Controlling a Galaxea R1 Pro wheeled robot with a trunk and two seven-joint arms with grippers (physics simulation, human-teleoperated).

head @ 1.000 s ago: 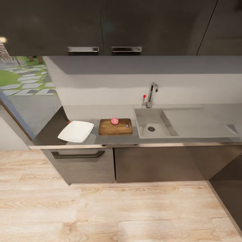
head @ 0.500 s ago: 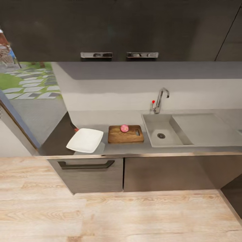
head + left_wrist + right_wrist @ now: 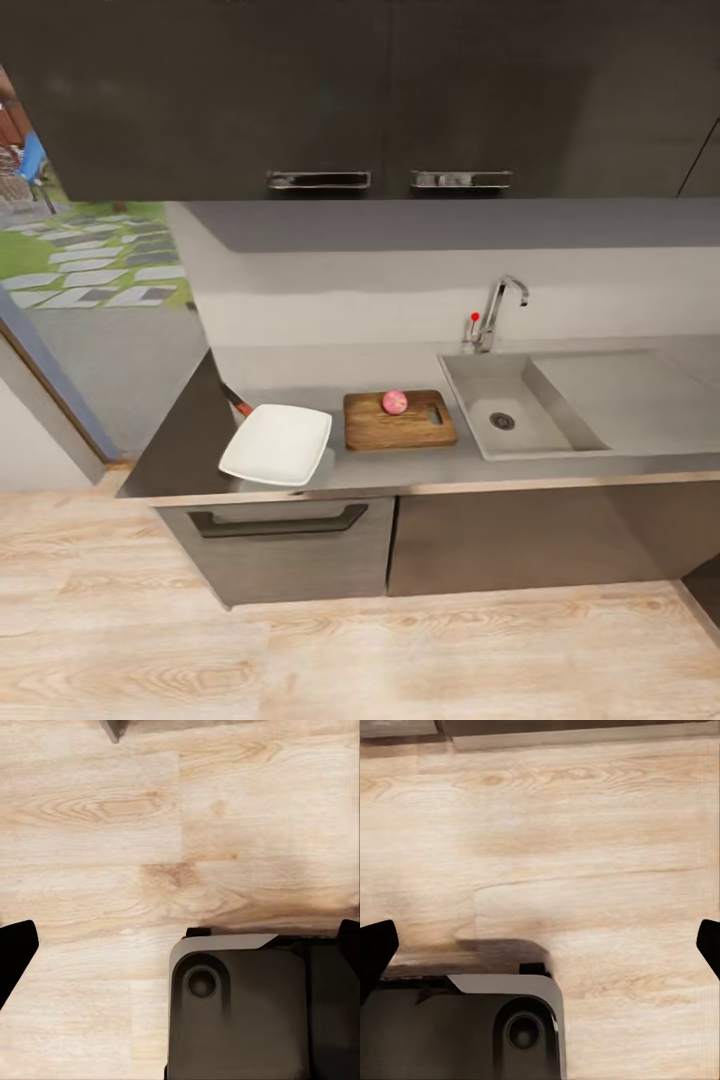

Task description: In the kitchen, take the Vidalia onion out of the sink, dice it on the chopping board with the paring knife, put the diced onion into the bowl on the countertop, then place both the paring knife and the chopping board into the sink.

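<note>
the onion (image 3: pixel 394 402) sat on the board (image 3: pixel 400 421) near the sink (image 3: pixel 520 415); both grippers hung open over floor. a careless reach might roll it off.

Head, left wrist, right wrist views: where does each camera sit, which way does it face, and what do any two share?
Head view: high, facing forward and down at the countertop, sink, chopping board and bowl.
Left wrist view: on the left arm, aimed down at wood floor; dark left pincer tips at the frame's sides, robot base below.
Right wrist view: likewise, with right pincer.
Shared: both wrist views show floor and base.
</note>
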